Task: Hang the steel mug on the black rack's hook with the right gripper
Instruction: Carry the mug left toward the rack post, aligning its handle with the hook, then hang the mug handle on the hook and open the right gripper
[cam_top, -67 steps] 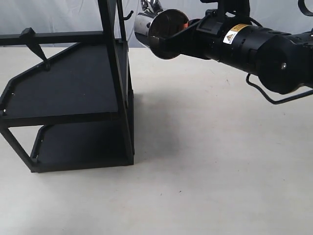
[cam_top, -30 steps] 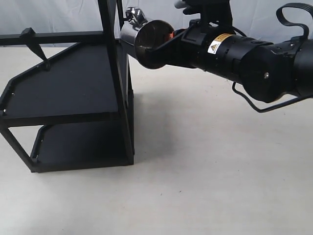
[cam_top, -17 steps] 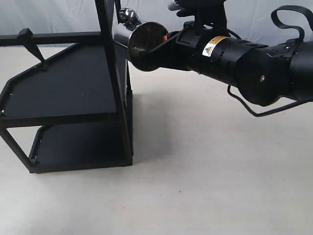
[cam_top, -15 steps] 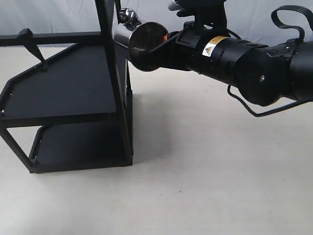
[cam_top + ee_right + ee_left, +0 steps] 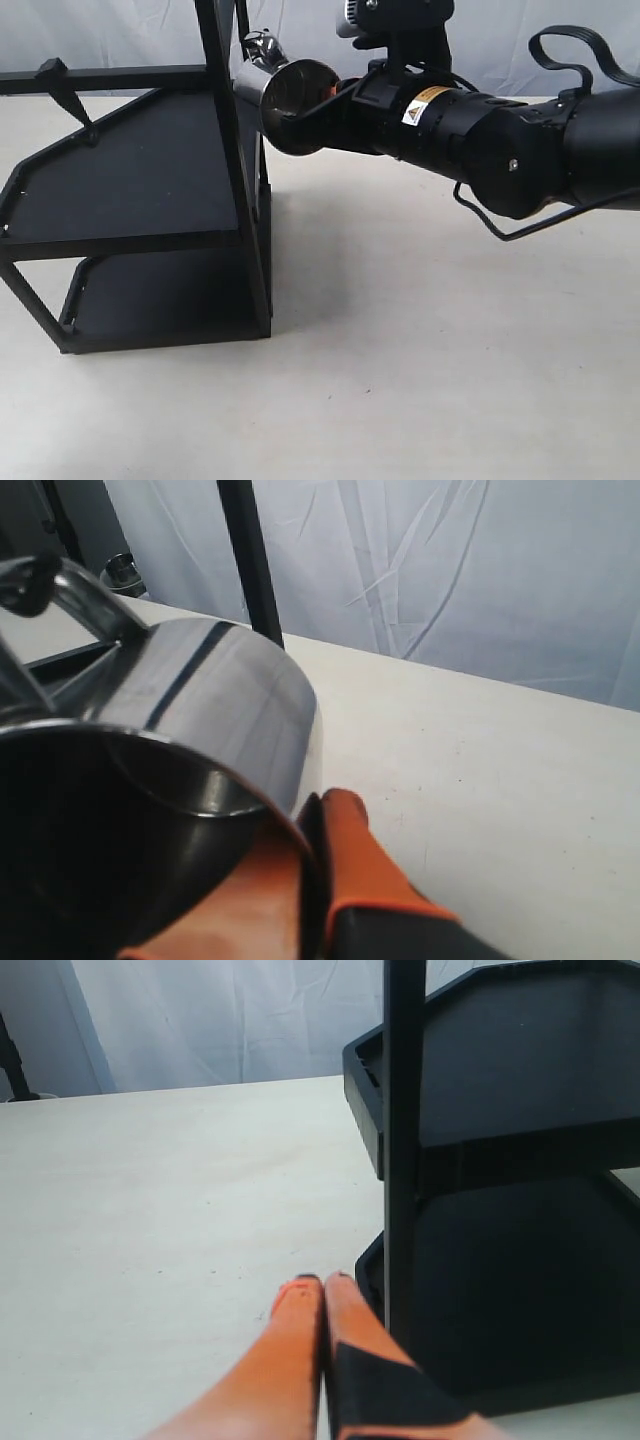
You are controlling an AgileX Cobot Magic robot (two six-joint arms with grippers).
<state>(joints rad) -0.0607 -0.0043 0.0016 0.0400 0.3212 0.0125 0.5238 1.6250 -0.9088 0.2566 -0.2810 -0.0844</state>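
My right gripper [image 5: 308, 108] is shut on the rim of the steel mug [image 5: 282, 88], one finger inside and one outside. It holds the mug on its side in the air, mouth facing the arm. The mug's looped handle [image 5: 262, 44] points up and lies close against the upright post [image 5: 216, 100] of the black rack [image 5: 130, 170]. The hook is hidden behind the handle. In the right wrist view the mug [image 5: 205, 695] fills the near side over the right gripper [image 5: 314, 812], with the post [image 5: 250, 560] behind. The left gripper [image 5: 322, 1282] is shut and empty beside the rack [image 5: 520, 1110].
A thick slanted black peg with a knobbed head [image 5: 66, 86] is fixed to the rack's top bar at the far left. The pale table [image 5: 430, 330] stretches to the right of the rack under the right arm. A white curtain hangs behind.
The right gripper has carried the mug leftward and slightly down, from clear of the rack to right against the upright post. The rack has stayed put.
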